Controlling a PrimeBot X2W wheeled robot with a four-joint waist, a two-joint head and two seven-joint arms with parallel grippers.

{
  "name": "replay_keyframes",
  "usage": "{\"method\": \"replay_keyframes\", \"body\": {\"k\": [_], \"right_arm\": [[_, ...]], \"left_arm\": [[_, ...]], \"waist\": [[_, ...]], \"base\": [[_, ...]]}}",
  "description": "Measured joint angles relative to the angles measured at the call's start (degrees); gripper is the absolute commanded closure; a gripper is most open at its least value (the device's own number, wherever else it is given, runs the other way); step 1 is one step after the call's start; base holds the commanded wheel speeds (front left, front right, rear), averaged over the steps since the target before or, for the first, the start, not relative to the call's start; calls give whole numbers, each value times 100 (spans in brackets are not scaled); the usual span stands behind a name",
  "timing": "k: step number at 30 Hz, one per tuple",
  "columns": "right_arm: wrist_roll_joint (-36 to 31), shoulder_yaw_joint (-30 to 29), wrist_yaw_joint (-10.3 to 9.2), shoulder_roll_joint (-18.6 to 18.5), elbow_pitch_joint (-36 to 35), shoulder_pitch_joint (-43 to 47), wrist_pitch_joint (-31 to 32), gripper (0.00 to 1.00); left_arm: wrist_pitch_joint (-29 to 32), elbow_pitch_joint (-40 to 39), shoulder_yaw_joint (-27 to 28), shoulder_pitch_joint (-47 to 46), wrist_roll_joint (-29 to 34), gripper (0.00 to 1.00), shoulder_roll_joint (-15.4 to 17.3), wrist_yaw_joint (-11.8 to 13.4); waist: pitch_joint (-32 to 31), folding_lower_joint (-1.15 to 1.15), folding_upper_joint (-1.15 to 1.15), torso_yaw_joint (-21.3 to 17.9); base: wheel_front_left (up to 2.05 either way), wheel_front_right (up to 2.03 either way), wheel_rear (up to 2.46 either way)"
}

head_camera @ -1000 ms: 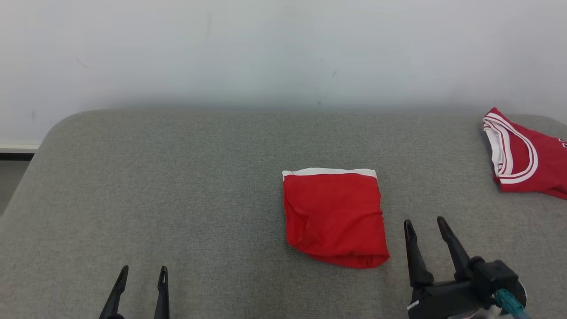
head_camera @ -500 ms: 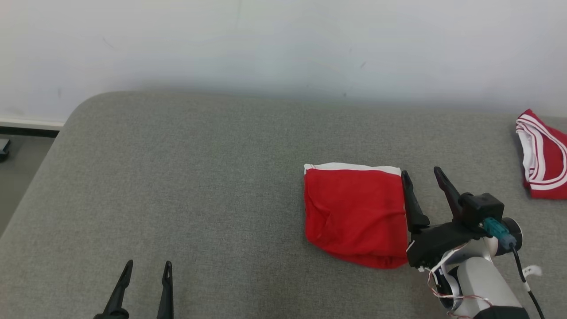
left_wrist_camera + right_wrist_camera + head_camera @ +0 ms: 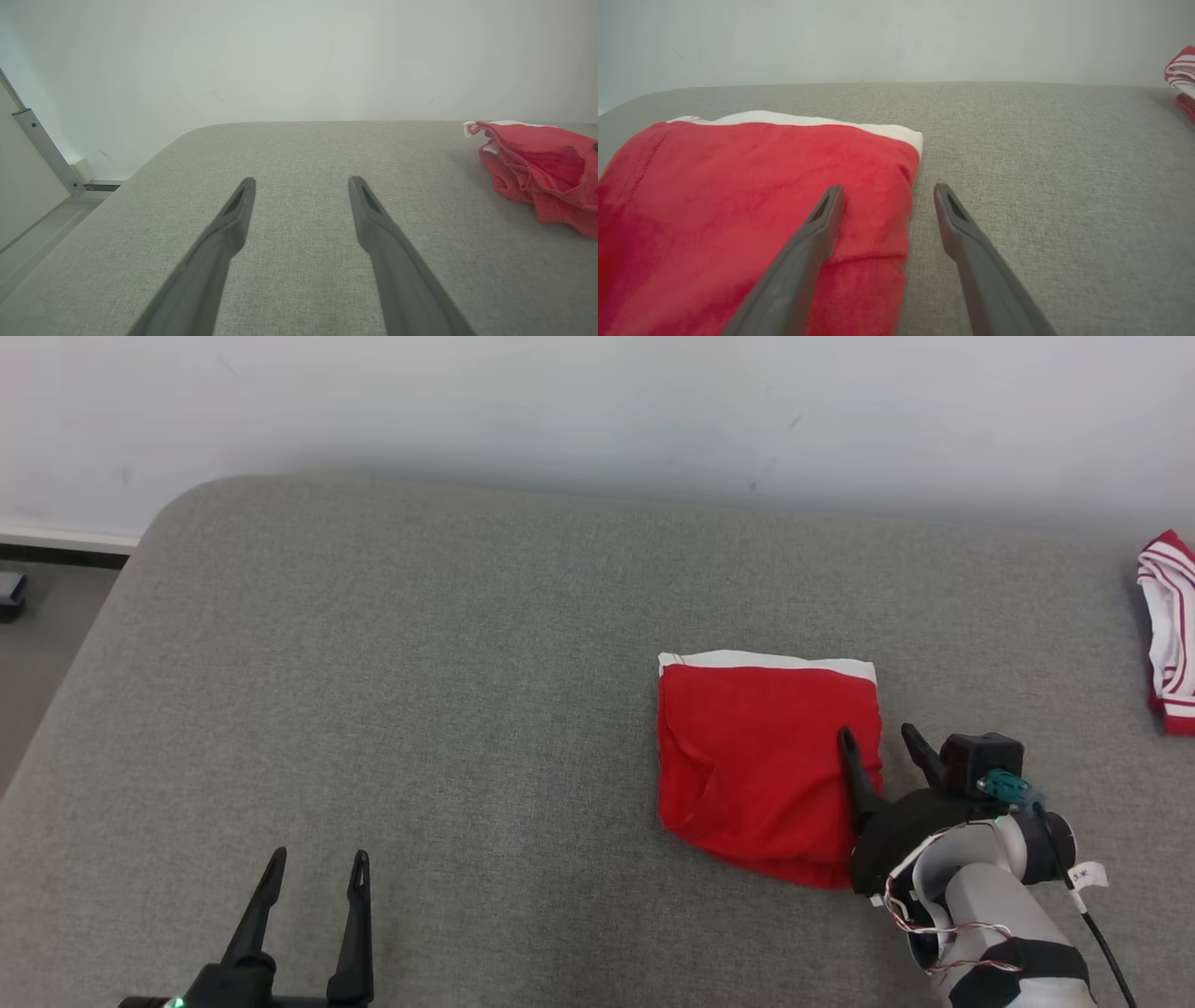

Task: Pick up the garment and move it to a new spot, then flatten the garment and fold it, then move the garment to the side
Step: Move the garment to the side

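Note:
The garment [image 3: 756, 765] is a red cloth with a white band along its far edge, folded into a rough square on the grey cushion [image 3: 448, 672]. My right gripper [image 3: 878, 735] stands open at its right edge, one finger over the red cloth and the other over the bare cushion. The right wrist view shows the garment [image 3: 752, 210] and that gripper [image 3: 887, 189] straddling its right edge, nothing held. My left gripper [image 3: 316, 863] is open at the lower left, far from the cloth. In the left wrist view the gripper [image 3: 301, 181] is empty, with the garment [image 3: 542, 172] at the right.
A second red garment with white stripes [image 3: 1172, 635] lies at the cushion's far right edge, also visible as the striped garment [image 3: 1181, 74] in the right wrist view. A white wall stands behind. The cushion's left edge drops to the floor [image 3: 37, 644].
My right gripper has moved forward and left from beside the garment's near right corner to straddle its right edge. The head camera has shifted, sliding the scene rightward. The left gripper stays put.

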Motion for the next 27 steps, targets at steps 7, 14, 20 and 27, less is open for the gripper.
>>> {"method": "replay_keyframes", "body": {"k": [7, 14, 20, 27], "right_arm": [[12, 10, 0, 51, 902, -336, 0, 0], [122, 155, -1, 191, 1473, -486, -59, 100], [260, 369, 1, 178, 1641, -644, -207, 100], [126, 978, 1, -197, 1599, -1251, -144, 100]], "left_arm": [[0, 49, -64, -131, -15, 0, 27, 0], [0, 101, -37, -170, -46, 0, 38, 0], [0, 114, -2, -170, -60, 0, 32, 0], [0, 31, 4, -304, -136, 0, 42, 0]], "waist": [[134, 0, 0, 15], [122, 0, 0, 15], [149, -1, 0, -32], [406, -1, 0, -96]], "base": [[0, 0, 0], [0, 0, 0], [0, 0, 0], [0, 0, 0]]}}
